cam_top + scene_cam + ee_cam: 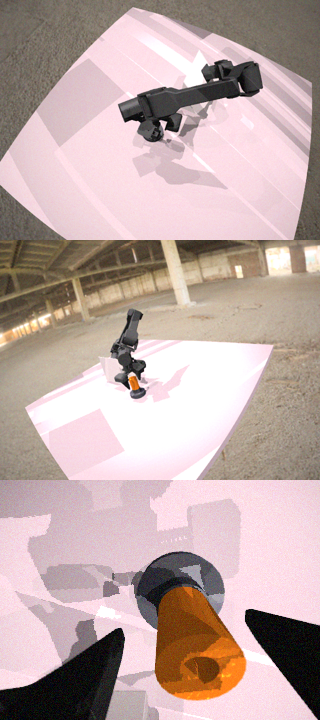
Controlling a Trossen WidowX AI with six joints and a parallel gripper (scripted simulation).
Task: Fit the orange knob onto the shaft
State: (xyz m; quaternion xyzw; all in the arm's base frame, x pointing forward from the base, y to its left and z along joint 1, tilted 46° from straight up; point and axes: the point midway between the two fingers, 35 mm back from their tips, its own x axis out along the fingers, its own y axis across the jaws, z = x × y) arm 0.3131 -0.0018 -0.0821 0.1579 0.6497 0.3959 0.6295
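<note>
My fingers (pixel 134 383) stand wide apart, close to as far as they go, one to each side of the knob (pixel 134 383) (pixel 192 645), and I have hold of nothing. The knob is upright on the pedestal (pixel 154 139) (pixel 137 393) (pixel 215 577), its lower end at the pedestal's raised middle.

I judge the task nearly done: the knob is over the shaft and let go. Whether it is all the way down I can't swear to, since the shaft is hidden and I can't make out a gap at the foot. If it is seated, all that's left for me is to back off without brushing its sides; if not, I'd need another turn and push.

From the wrist I see the knob's open top, a dark hole in it, and the space on both sides between it and me. The exterior view gives what that one can't — the knob's height and how it meets the pedestal from the side. The top view shows me part of the pedestal under my arm (pixel 206 93) (pixel 130 333), but no orange — the knob is covered there.
</note>
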